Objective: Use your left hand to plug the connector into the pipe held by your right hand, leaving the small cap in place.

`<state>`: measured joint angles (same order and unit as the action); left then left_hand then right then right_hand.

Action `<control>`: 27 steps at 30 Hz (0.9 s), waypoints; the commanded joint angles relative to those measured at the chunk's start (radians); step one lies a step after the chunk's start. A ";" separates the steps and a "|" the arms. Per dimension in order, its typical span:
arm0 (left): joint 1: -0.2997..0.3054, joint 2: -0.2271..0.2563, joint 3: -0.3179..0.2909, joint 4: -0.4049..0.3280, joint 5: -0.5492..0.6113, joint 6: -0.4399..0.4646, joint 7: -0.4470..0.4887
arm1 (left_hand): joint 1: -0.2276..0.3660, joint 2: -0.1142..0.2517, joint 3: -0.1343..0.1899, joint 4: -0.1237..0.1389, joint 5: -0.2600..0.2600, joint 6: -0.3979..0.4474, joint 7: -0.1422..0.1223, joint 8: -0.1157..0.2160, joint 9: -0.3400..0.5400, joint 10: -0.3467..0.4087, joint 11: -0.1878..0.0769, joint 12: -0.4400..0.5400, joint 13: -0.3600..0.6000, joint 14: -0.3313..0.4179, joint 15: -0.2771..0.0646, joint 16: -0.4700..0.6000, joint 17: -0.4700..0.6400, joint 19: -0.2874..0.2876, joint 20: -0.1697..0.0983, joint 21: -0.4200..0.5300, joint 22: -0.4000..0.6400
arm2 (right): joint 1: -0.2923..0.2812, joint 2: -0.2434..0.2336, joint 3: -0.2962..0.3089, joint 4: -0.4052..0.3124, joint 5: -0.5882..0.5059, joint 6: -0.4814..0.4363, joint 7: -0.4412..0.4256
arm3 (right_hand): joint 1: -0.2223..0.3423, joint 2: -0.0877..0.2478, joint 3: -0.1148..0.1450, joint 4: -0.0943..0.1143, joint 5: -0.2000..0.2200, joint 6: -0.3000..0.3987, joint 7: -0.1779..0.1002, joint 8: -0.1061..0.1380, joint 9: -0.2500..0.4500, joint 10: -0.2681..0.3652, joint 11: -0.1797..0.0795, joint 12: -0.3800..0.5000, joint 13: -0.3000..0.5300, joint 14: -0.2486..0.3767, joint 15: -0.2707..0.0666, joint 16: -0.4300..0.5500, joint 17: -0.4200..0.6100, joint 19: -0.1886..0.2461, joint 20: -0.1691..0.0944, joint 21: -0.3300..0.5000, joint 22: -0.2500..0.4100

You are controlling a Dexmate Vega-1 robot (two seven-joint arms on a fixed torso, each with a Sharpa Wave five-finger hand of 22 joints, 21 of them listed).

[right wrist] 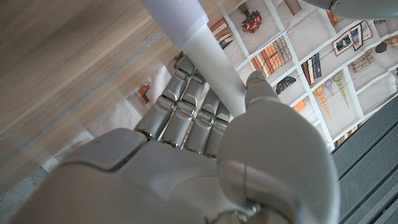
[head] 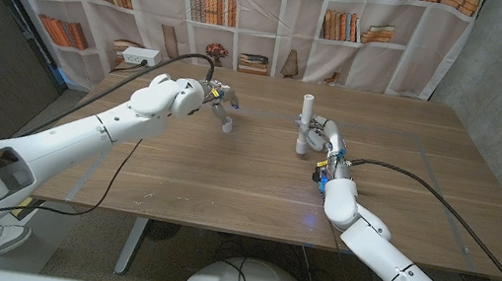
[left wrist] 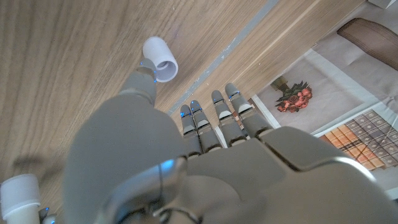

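on the wooden table (head: 226,177), seen from the head camera: two robot arms, one white part at each hand.

left to right: the left hand (head: 210,94) hangs above the table, left of centre, fingers pointing down; the small white connector (head: 227,126) sits at its fingertips, and whether it rests on the table or is pinched cannot be told from this view. the left wrist view shows the thumb tip touching the connector (left wrist: 160,59), open end visible, the other fingers (left wrist: 217,118) extended side by side and apart from it, so a grasp cannot be confirmed. right of centre, the right hand (head: 324,141) grasps the white pipe (head: 305,122), which stands upright, well apart from the connector. the right wrist view shows fingers and thumb wrapped around the pipe (right wrist: 205,59).
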<state>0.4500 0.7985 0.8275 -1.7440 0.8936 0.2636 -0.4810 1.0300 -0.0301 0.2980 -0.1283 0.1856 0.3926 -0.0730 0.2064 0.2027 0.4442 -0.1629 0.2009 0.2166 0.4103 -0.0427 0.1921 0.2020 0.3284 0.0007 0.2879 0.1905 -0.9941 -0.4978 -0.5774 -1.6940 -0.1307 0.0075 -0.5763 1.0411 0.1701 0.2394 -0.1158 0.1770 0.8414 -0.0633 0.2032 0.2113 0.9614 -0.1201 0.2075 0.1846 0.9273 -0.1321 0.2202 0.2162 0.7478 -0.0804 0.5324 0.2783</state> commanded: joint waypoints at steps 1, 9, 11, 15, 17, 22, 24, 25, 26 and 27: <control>-0.024 -0.023 0.025 0.052 0.055 -0.020 -0.022 | 0.000 -0.009 -0.007 0.000 0.010 0.015 -0.007 0.006 0.003 0.014 -0.014 0.005 0.001 -0.008 -0.037 0.000 0.000 -0.023 -0.010 -0.009 0.003 | 0.002 0.001 -0.004 -0.007 -0.005 -0.013 0.001 | 0.002 0.008 0.124 0.117 0.002 0.068 -0.064 0.006 0.006 0.002 -0.001 0.002 0.002 0.010 -0.089 0.006 0.005 -0.003 -0.136 0.005 -0.001; -0.032 -0.039 0.028 0.094 0.037 -0.040 -0.027 | -0.001 -0.006 -0.011 0.005 0.016 0.040 -0.002 0.016 0.003 0.035 -0.016 0.013 0.001 0.016 -0.060 0.012 -0.001 -0.026 -0.018 -0.012 0.003 | 0.008 0.001 -0.005 -0.006 -0.007 -0.016 0.004 | 0.000 0.008 0.126 0.118 0.002 0.068 -0.065 0.006 0.006 0.003 0.002 0.001 0.002 0.010 -0.089 0.006 0.005 -0.004 -0.136 0.010 -0.002; -0.032 -0.043 0.030 0.105 0.028 -0.047 -0.020 | -0.001 -0.005 -0.012 0.007 0.017 0.053 0.001 0.021 0.003 0.051 -0.017 0.019 0.001 0.032 -0.069 0.018 -0.002 -0.008 -0.025 -0.006 0.004 | 0.010 0.001 -0.007 -0.004 -0.007 -0.016 0.006 | 0.000 0.008 0.126 0.118 0.002 0.069 -0.065 0.006 0.006 0.003 0.002 0.001 0.002 0.010 -0.089 0.006 0.005 -0.004 -0.136 0.010 -0.002; -0.034 -0.049 0.035 0.122 0.014 -0.058 -0.014 | -0.002 -0.002 -0.014 0.009 0.019 0.066 0.005 0.025 0.003 0.066 -0.019 0.023 0.001 0.052 -0.075 0.025 -0.002 0.012 -0.034 0.001 0.004 | 0.015 0.002 -0.009 -0.003 -0.008 -0.019 0.007 | 0.000 0.008 0.126 0.118 0.002 0.069 -0.065 0.006 0.006 0.004 0.001 0.002 0.002 0.011 -0.089 0.006 0.006 -0.004 -0.136 0.012 -0.002; -0.037 -0.051 0.038 0.127 0.010 -0.061 -0.015 | -0.002 -0.002 -0.014 0.009 0.019 0.067 0.005 0.025 0.003 0.067 -0.019 0.023 0.001 0.054 -0.075 0.025 -0.002 0.013 -0.034 0.001 0.005 | 0.017 0.003 -0.010 -0.002 -0.008 -0.020 0.009 | -0.001 0.008 0.127 0.119 0.002 0.069 -0.065 0.006 0.006 0.004 -0.003 0.001 0.002 0.011 -0.088 0.006 0.006 -0.004 -0.136 0.013 -0.003; -0.040 -0.057 0.039 0.143 -0.006 -0.066 -0.003 | 0.004 0.007 -0.012 0.011 0.021 0.085 0.008 0.030 0.003 0.093 -0.020 0.030 0.001 0.082 -0.083 0.033 -0.003 0.031 -0.041 0.008 0.005 | 0.021 0.006 -0.012 0.001 -0.010 -0.020 0.007 | -0.002 0.008 0.127 0.120 0.002 0.071 -0.066 0.007 0.007 0.005 -0.001 0.002 0.002 0.012 -0.088 0.007 0.006 -0.004 -0.136 0.015 -0.003; -0.040 -0.058 0.039 0.147 -0.013 -0.068 0.004 | 0.007 0.011 -0.011 0.011 0.022 0.096 0.009 0.034 0.003 0.098 -0.023 0.032 0.003 0.101 -0.089 0.038 -0.003 0.037 -0.042 0.009 0.005 | 0.021 0.007 -0.012 0.002 -0.010 -0.022 0.007 | -0.003 0.008 0.127 0.120 0.002 0.070 -0.066 0.007 0.007 0.007 -0.003 0.003 0.002 0.013 -0.089 0.007 0.006 -0.005 -0.136 0.016 -0.004; -0.041 -0.059 0.040 0.148 -0.015 -0.069 0.005 | 0.010 0.011 -0.010 0.009 0.022 0.098 0.010 0.034 0.003 0.107 -0.022 0.035 0.004 0.107 -0.090 0.039 -0.004 0.042 -0.044 0.011 0.005 | 0.022 0.006 -0.013 0.002 -0.010 -0.021 0.007 | -0.003 0.008 0.127 0.120 0.002 0.070 -0.066 0.006 0.007 0.007 -0.003 0.002 0.002 0.013 -0.088 0.007 0.006 -0.005 -0.136 0.016 -0.004; -0.042 -0.060 0.041 0.150 -0.018 -0.070 0.007 | 0.014 0.013 -0.009 0.008 0.023 0.099 0.012 0.034 0.003 0.112 -0.022 0.036 0.005 0.117 -0.091 0.042 -0.005 0.045 -0.043 0.013 0.006 | 0.022 0.006 -0.013 0.001 -0.010 -0.024 0.007 | -0.003 0.007 0.127 0.120 0.002 0.070 -0.066 0.006 0.007 0.006 -0.004 0.002 0.002 0.013 -0.088 0.007 0.006 -0.005 -0.136 0.017 -0.004; -0.042 -0.060 0.041 0.152 -0.021 -0.072 0.010 | 0.015 0.014 -0.008 0.008 0.023 0.099 0.013 0.034 0.003 0.112 -0.020 0.036 0.005 0.118 -0.092 0.041 -0.005 0.047 -0.042 0.013 0.006 | 0.022 0.006 -0.013 0.001 -0.010 -0.026 0.007 | -0.004 0.007 0.128 0.120 0.002 0.071 -0.066 0.007 0.007 0.006 -0.005 0.002 0.002 0.013 -0.088 0.007 0.006 -0.005 -0.136 0.017 -0.004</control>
<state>0.4152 0.7514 0.8609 -1.6271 0.9030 0.2084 -0.4925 1.0383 -0.0217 0.2857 -0.1158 0.2010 0.4829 -0.0626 0.2301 0.2025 0.5450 -0.1839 0.2310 0.2165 0.5135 -0.0482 0.2274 0.1951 0.3616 -0.0434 0.2933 0.1933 -0.9788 -0.4945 -0.5863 -1.6979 -0.1382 -0.0102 -0.5702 1.0400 0.1705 0.2392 -0.1155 0.1738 0.8416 -0.0637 0.2037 0.2164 0.9611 -0.1198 0.2074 0.1845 0.9291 -0.1303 0.2202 0.2211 0.7478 -0.0804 0.5445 0.2737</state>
